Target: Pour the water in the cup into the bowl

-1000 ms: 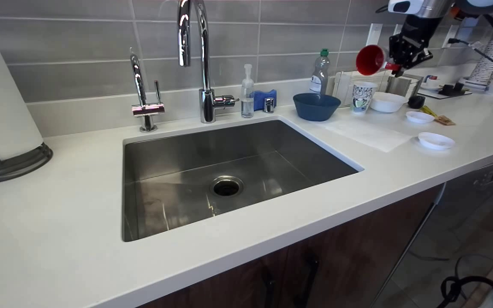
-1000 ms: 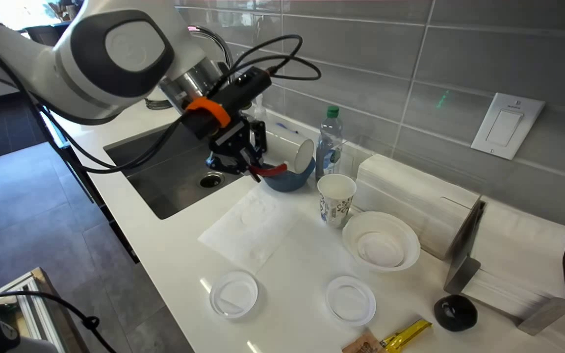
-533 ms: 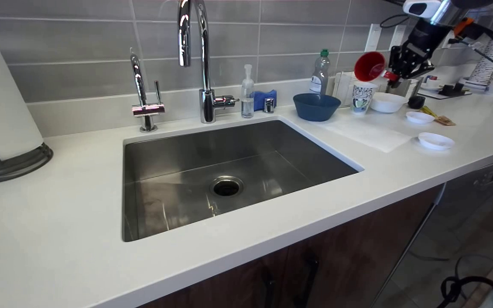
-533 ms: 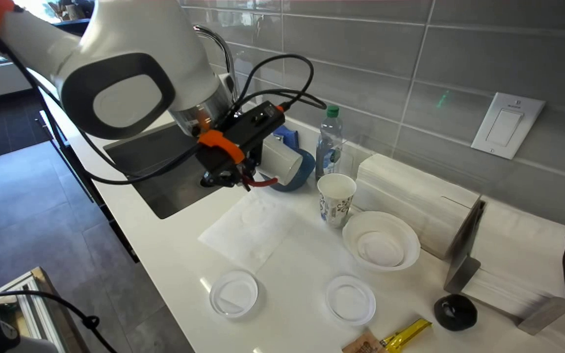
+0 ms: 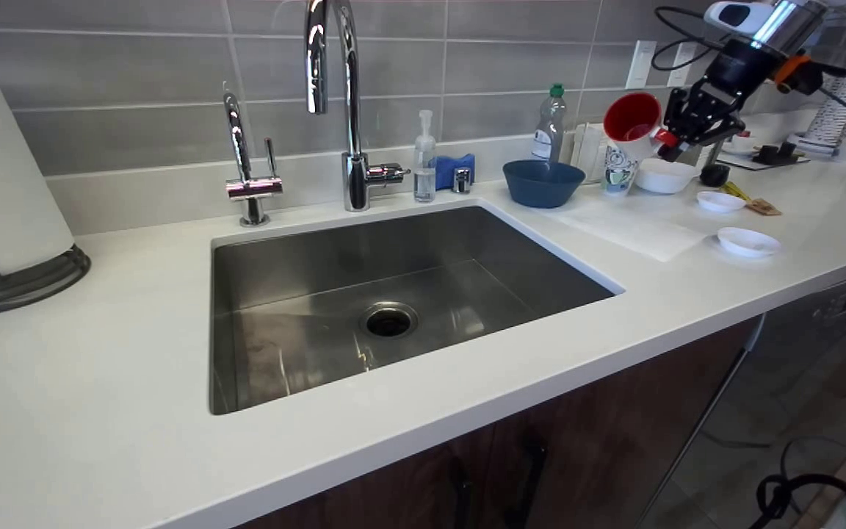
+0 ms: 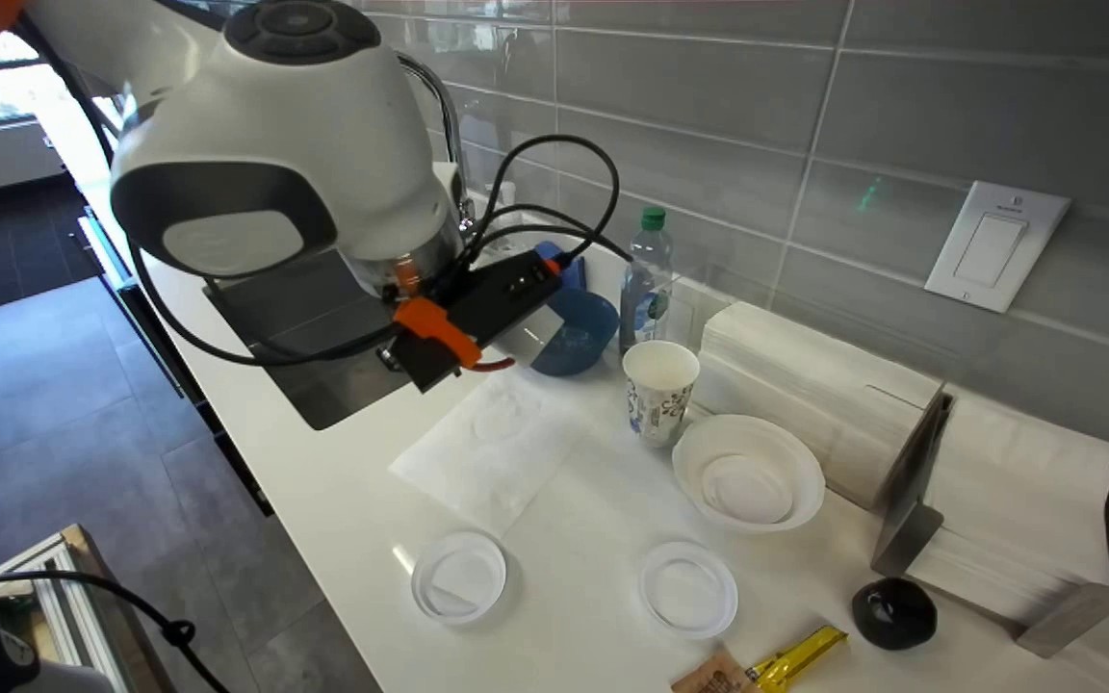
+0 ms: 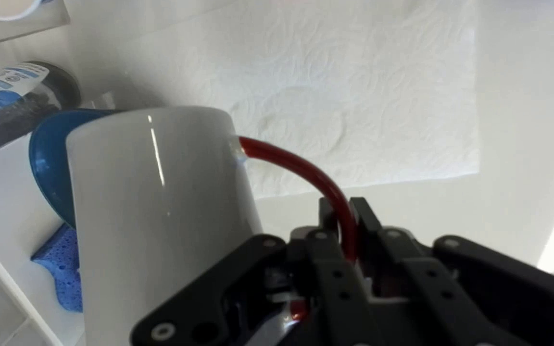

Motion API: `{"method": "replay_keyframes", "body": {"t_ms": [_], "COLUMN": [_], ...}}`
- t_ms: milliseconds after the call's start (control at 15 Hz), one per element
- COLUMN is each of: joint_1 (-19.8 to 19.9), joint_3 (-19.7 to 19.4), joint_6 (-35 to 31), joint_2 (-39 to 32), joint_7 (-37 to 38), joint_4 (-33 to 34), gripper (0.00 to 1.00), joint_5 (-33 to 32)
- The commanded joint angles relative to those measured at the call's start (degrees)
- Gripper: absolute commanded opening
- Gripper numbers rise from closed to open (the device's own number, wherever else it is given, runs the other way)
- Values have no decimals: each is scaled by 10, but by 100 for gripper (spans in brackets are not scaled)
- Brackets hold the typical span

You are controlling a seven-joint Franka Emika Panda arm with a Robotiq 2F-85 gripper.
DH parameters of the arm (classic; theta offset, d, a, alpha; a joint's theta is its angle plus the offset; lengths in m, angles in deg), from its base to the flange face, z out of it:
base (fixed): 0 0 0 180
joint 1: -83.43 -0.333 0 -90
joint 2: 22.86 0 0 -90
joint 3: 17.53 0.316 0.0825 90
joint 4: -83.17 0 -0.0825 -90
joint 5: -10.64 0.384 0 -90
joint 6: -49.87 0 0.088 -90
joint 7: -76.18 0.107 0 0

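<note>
In the wrist view, the tool (image 7: 346, 211) is closed on the red handle (image 7: 296, 162) of the white mug (image 7: 161, 211), which partly hides the blue bowl (image 7: 50, 161) near the back edge of the bench (image 7: 522, 216). An exterior view shows the bowl whole and the raised, tilted mug's red inside (image 5: 632, 115).

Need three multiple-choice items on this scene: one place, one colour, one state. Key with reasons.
1. Where does the green-capped bottle stand?
A) in the sink
B) inside the white bowl
C) beside the blue bowl

2. What colour is the inside of the mug?
A) red
B) green
C) white

3. What state is the gripper in?
A) open
B) shut on the mug's handle
C) shut on the blue bowl

1 C: both exterior views show the bottle by that bowl.
2 A: an exterior view looks into the mug.
3 B: the wrist view shows the handle clamped.
</note>
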Motion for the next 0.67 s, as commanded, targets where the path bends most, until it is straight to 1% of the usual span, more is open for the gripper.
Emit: {"method": "replay_keyframes", "body": {"t_ms": [0,133,333,467,600], "joint_1": [11,18,34,52,78], "joint_3": [-9,-11,-14,-12,-4], "joint_6": [47,59,81,106,134], "joint_2": [-6,-14,-28,-43,-64], "joint_7": [-80,-120,-185,-232,-265], "joint_4": [23,28,37,43,47], "gripper": [3,3,3,3,3], "joint_5": [91,139,228,284,323]}}
